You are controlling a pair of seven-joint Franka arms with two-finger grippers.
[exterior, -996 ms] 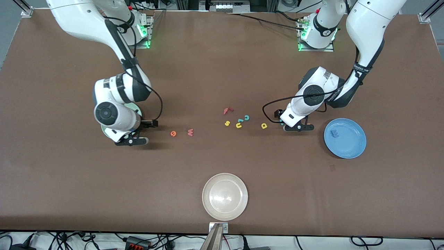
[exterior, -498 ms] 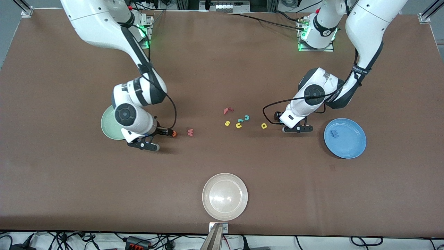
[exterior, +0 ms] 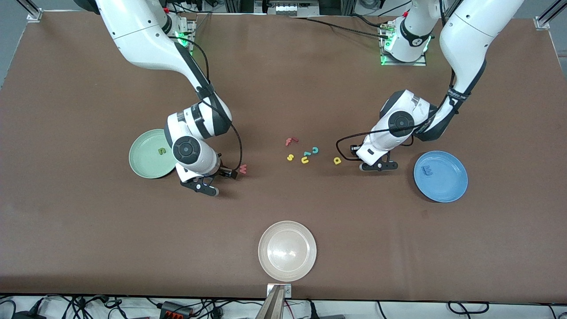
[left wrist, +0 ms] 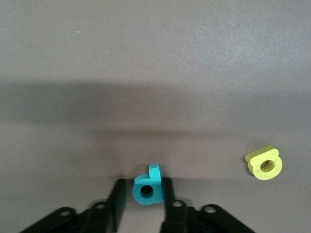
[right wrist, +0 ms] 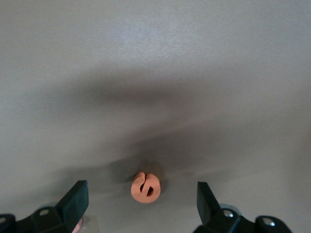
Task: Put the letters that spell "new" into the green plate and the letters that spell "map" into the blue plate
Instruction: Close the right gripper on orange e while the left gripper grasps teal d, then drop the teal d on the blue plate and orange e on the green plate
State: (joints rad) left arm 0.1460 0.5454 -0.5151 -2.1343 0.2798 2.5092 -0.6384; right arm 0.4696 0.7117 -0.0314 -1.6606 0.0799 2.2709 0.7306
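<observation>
We have the left gripper (left wrist: pixel 145 206) clamped on the teal p (left wrist: pixel 147 187) for the blue plate (exterior: pixel 452 188); right gripper (right wrist: pixel 141 204) spread w/ orange e (right wrist: pixel 145 188) centred, pre-grasp.

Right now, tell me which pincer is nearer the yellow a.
Left. The left pincer is low beside the yellow a, shut on the teal p. The right pincer is open over the orange e, toward the right arm's end.
</observation>
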